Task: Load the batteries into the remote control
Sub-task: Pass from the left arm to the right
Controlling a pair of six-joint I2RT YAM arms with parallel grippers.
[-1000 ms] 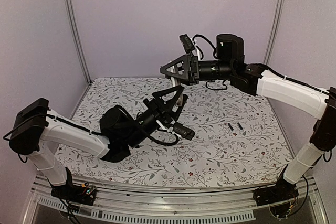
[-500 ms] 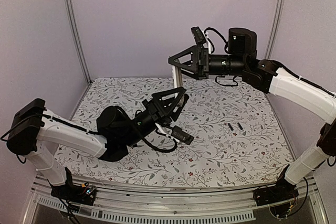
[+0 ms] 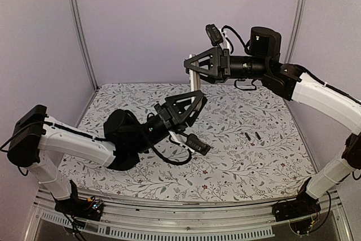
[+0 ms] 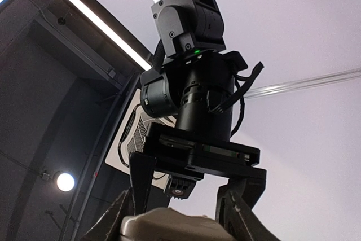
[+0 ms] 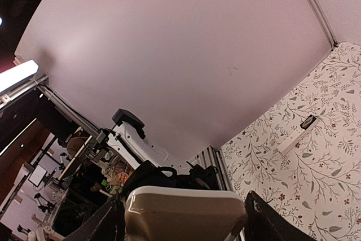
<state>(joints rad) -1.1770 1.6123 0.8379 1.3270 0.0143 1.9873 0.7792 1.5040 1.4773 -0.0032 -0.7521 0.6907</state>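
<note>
Top view: you have the remote control (image 3: 192,81) lifted off the floral cloth (image 3: 237,165); it shows as a pale cream bar, near upright in the air between the two grippers.

Left gripper (image 3: 198,95): it reaches up and to the right from the left-centre of the table, its tip at the remote control's lower end; in your left wrist view the remote control (image 4: 169,225) sits wedged between the dark fingers (image 4: 113,227) at the bottom edge; log it as grasping the remote control.

Right gripper (image 3: 188,64): it comes in roughly level from the right, its tip at the remote control's upper end; in the right wrist view the cream body (image 5: 183,213) fills the gap from one finger (image 5: 107,227) to the other; whether those fingers press on it or only flank it, you cannot tell.

Batteries (image 3: 248,137): two small dark cylinders lie side by side on the cloth, right of centre; they are near each other but not touching, and well apart from the remote control and both grippers.

Left wrist view: it looks up at the right arm's wrist, where a green light (image 4: 196,51) is lit.

Right wrist view: a slim white strip (image 5: 294,137) with a dark end lies on the cloth; too small for you to identify.
</note>
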